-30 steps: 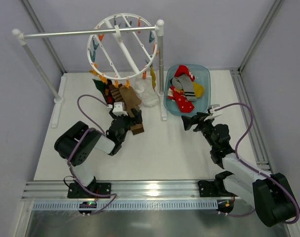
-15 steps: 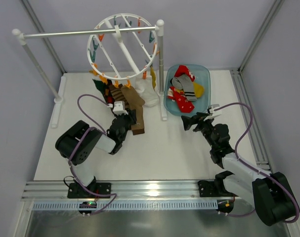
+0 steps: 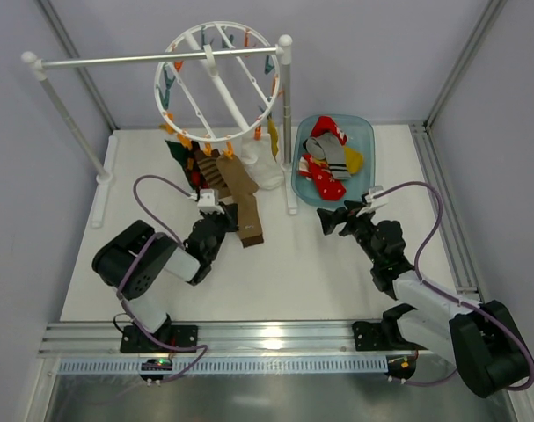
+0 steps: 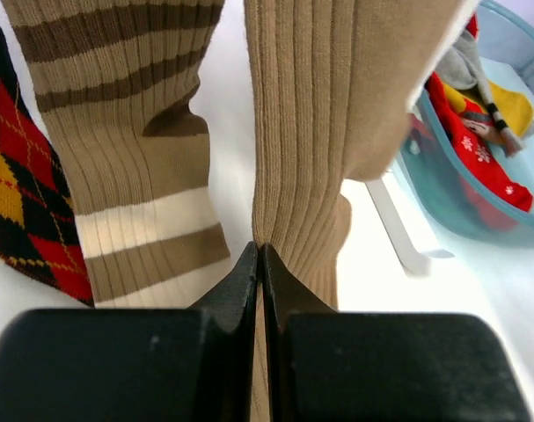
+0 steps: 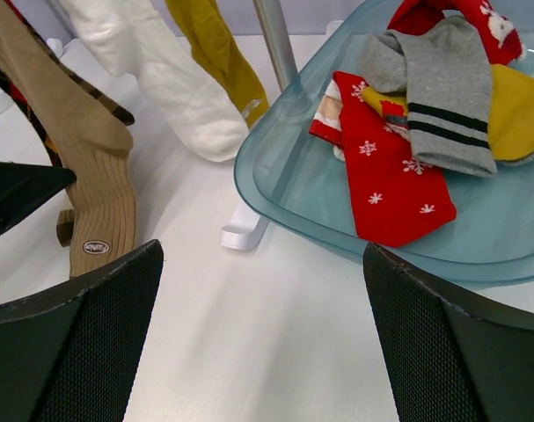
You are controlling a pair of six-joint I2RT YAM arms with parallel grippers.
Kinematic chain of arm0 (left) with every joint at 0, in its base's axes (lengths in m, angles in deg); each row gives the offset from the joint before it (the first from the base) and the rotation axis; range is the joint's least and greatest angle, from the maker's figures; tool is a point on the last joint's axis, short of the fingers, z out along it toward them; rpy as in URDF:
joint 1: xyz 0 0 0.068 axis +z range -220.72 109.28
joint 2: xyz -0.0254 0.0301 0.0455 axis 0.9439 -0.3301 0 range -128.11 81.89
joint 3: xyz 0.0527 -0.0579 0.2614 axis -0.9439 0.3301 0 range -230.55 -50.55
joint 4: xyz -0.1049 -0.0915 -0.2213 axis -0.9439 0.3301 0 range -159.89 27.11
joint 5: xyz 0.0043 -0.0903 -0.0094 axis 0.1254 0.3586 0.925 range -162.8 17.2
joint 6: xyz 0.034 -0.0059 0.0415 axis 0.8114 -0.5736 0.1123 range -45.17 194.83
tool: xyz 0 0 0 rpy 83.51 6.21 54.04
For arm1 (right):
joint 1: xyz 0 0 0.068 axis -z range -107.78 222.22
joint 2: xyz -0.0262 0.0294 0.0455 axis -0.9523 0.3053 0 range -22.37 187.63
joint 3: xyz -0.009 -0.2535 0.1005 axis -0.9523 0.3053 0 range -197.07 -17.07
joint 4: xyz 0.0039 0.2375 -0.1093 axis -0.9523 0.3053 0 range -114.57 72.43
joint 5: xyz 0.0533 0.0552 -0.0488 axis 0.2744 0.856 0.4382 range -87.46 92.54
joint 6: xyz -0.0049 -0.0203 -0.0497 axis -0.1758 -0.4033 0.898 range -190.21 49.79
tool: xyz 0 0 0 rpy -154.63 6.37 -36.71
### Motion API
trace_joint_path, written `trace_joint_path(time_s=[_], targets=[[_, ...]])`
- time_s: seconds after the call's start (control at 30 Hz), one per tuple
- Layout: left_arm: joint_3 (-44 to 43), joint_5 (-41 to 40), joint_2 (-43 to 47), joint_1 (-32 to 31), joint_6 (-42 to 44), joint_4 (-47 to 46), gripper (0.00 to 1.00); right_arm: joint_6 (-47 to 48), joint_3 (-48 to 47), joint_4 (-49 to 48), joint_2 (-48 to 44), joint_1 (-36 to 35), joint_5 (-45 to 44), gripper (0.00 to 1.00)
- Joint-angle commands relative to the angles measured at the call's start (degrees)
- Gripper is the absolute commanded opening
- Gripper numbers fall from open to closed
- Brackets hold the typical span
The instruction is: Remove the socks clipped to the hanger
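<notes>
Top external view: above the white desk point(image 3: 284, 264) we note the hanger point(image 3: 218, 86) hooked on the rail point(image 3: 152, 59), with the socks point(image 3: 223, 171) clipped along its lower rim and draping toward the desk. Left end effector point(image 4: 259, 255) is pinched tight on the tan ribbed sock point(image 4: 310, 132), low on its leg; right end effector point(image 3: 335, 217) stands wide, holding nothing, near the blue bin point(image 3: 369, 145). We judge the socks light, soft and stretchy, so a hold nearer the clip should waste less pull.

Tan sock point(image 4: 310, 114) top cut off, bin point(image 5: 275, 176) rim cropped
</notes>
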Motion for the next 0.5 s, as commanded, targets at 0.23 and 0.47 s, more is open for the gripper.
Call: trace_joint_path(time_s=[0.23, 0.47], targets=[[10.92, 6.98, 8.71, -0.72, 1.72, -15.88, 0.0, 7.54, -9.01, -3.35, 3.89, -15.64, -3.46, 0.94], [11.27, 10.76, 8.1, -0.72, 1.28, -15.8, 0.0, 10.8, -23.23, 0.6, 13.99, -23.73, 3.65, 0.94]])
